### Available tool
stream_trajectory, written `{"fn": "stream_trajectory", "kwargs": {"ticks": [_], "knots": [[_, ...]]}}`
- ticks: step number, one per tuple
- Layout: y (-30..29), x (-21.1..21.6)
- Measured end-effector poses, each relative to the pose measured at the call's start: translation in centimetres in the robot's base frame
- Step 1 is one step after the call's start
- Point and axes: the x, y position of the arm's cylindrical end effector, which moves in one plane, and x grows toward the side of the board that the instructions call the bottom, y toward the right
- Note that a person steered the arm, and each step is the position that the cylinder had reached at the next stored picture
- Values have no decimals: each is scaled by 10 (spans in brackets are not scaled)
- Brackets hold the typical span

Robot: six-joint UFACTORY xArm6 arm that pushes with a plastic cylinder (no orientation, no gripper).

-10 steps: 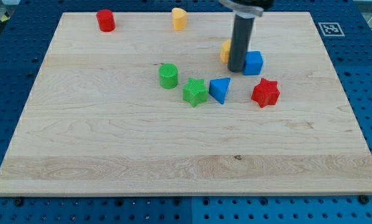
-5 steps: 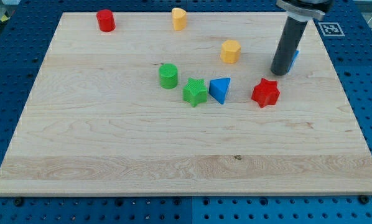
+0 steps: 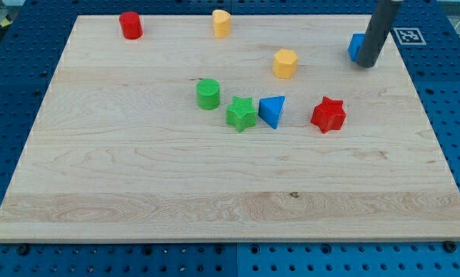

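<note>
My tip (image 3: pixel 366 65) rests on the wooden board (image 3: pixel 138 169) at the view's upper right, pressed against a blue cube (image 3: pixel 355 47) that the rod mostly hides. A yellow hexagonal block (image 3: pixel 285 63) sits to the left of the tip. Below it stands a red star (image 3: pixel 328 115). A blue triangular block (image 3: pixel 272 111), a green star (image 3: pixel 241 114) and a green cylinder (image 3: pixel 208 94) form a loose row near the board's middle.
A red cylinder (image 3: pixel 130 25) and a yellow rounded block (image 3: pixel 221 23) stand along the top edge. A black-and-white marker tag (image 3: pixel 408 35) is fixed at the board's top right corner. Blue perforated table (image 3: pixel 7 92) surrounds the board.
The rod has swept right and upward, carrying the blue cube from beside the yellow hexagonal block to the upper right of the board. The other blocks have not moved.
</note>
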Motion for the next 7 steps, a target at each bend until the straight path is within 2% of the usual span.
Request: {"fn": "stream_trajectory", "kwargs": {"ticks": [1,3,4,7], "knots": [[-8,-7],[29,-24],[22,-37],[20,-38]]}}
